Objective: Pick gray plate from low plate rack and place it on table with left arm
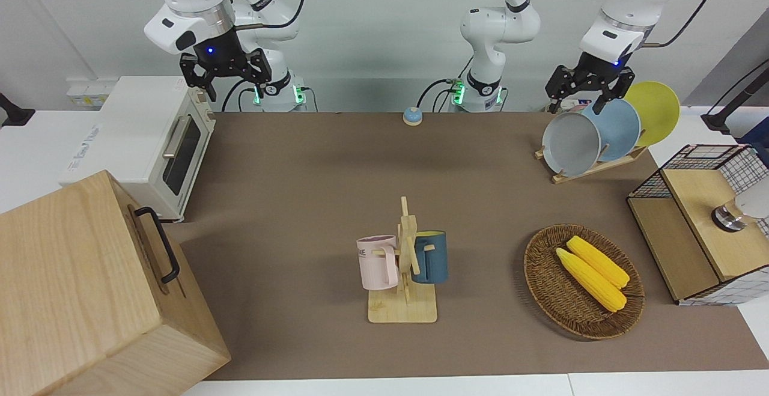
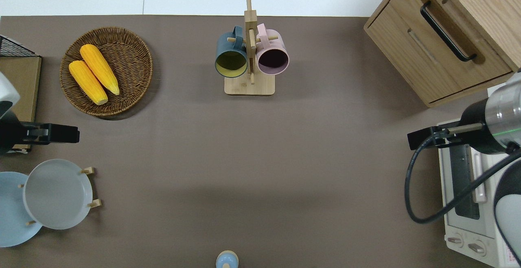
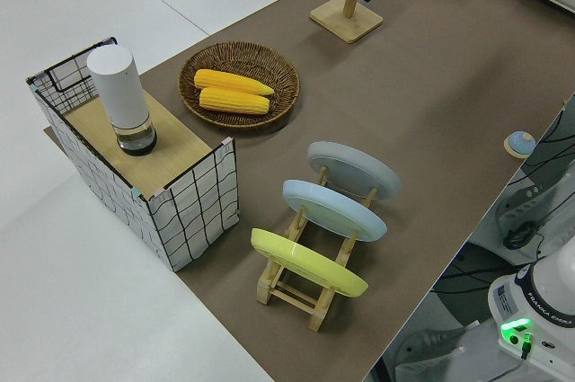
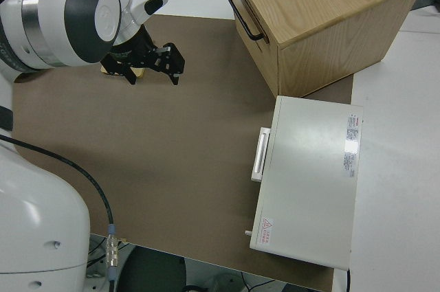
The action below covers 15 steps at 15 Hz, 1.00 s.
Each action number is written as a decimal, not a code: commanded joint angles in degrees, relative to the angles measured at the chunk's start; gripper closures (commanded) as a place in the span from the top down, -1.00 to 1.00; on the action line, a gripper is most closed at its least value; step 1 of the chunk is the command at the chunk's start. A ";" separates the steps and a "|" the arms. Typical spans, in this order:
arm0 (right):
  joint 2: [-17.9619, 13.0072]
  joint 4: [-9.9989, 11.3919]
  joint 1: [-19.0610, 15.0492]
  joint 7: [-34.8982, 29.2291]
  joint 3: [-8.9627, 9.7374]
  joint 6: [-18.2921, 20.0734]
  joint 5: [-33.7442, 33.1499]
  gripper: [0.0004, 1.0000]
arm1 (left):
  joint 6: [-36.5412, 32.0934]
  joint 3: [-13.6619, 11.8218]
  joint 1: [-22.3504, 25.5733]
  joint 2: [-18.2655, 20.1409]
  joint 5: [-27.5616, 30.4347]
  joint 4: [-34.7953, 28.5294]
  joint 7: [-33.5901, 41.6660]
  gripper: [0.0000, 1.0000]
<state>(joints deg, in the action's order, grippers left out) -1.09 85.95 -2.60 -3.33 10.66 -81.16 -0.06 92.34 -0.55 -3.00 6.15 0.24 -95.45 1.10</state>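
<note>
Gray plate [image 1: 571, 143] — leaning in low plate rack [image 1: 601, 167] near the desk [image 1: 312, 216] corner (left arm's end). Left pincer [image 1: 589, 92] — spread open above rack, holding nothing. Right arm parked, pincer [image 1: 225, 77] open.

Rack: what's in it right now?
The rack holds three tilted plates: gray plate, blue plate, then yellow plate. The plates cover most of its pegs.
</note>
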 commanded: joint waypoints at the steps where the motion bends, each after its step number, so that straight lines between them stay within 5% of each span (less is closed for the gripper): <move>1: -0.14 -0.35 -0.56 0.08 0.33 0.83 0.59 0.98 | -2.51 -0.76 -0.43 2.02 -0.15 -0.52 -0.14 1.00; 11: -0.14 -0.35 -0.56 -0.01 0.33 0.83 0.59 0.97 | -2.69 -1.82 0.28 2.38 -0.15 -1.06 0.13 1.00; 15: -0.14 -0.35 -0.56 -0.01 0.33 0.83 0.59 0.98 | -2.69 -5.15 0.54 2.64 -0.15 -1.06 0.21 1.00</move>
<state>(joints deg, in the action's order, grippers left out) -1.09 85.95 -2.60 -3.33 10.66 -81.16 -0.06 90.16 -3.30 -2.61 7.42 0.23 -95.62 1.11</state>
